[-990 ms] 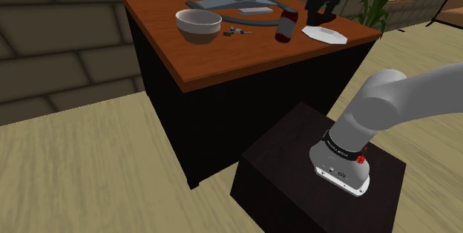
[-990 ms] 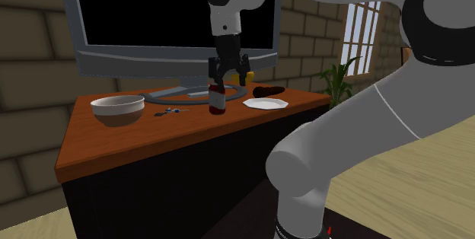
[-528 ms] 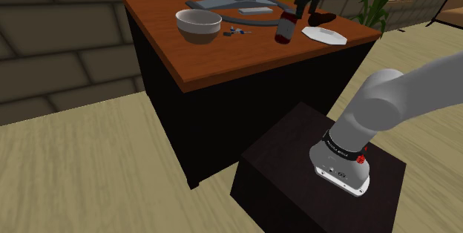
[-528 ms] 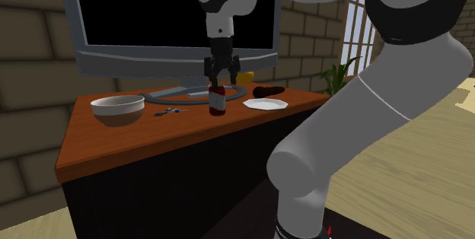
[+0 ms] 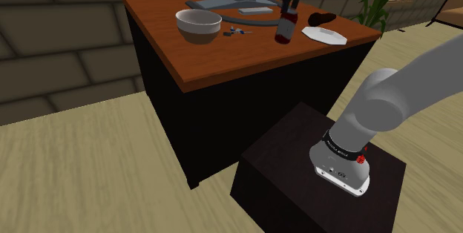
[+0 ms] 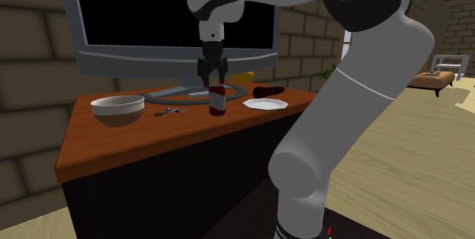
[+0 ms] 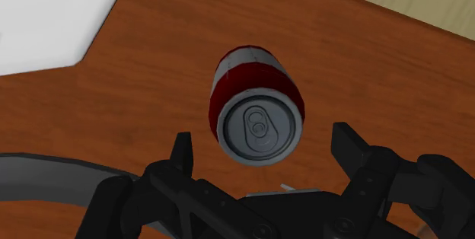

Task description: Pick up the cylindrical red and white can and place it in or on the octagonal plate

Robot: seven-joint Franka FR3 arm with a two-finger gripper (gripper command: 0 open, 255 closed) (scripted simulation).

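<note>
The red and white can (image 5: 284,30) stands upright on the brown desk (image 5: 222,53), just beside the white octagonal plate (image 5: 324,34). My black gripper (image 5: 289,3) hangs directly above the can, pointing down. From the second exterior view, the gripper (image 6: 212,74) sits just over the can (image 6: 218,100), with the plate (image 6: 266,104) to that view's right. In the wrist view the can (image 7: 256,104) shows its silver lid between my open gripper (image 7: 263,144); the fingers stand apart on either side of it without touching. A corner of the plate (image 7: 46,17) lies nearby.
A white bowl (image 5: 199,24) and small blue-grey items (image 5: 237,30) lie on the desk toward the shoulder view's left. A large monitor (image 6: 175,17) with a curved stand (image 6: 183,91) is behind the can. A dark lump (image 6: 266,91) lies behind the plate.
The gripper has moved from above the plate's side toward the shoulder view's left, arriving over the can. It stays open. The can has not moved.
</note>
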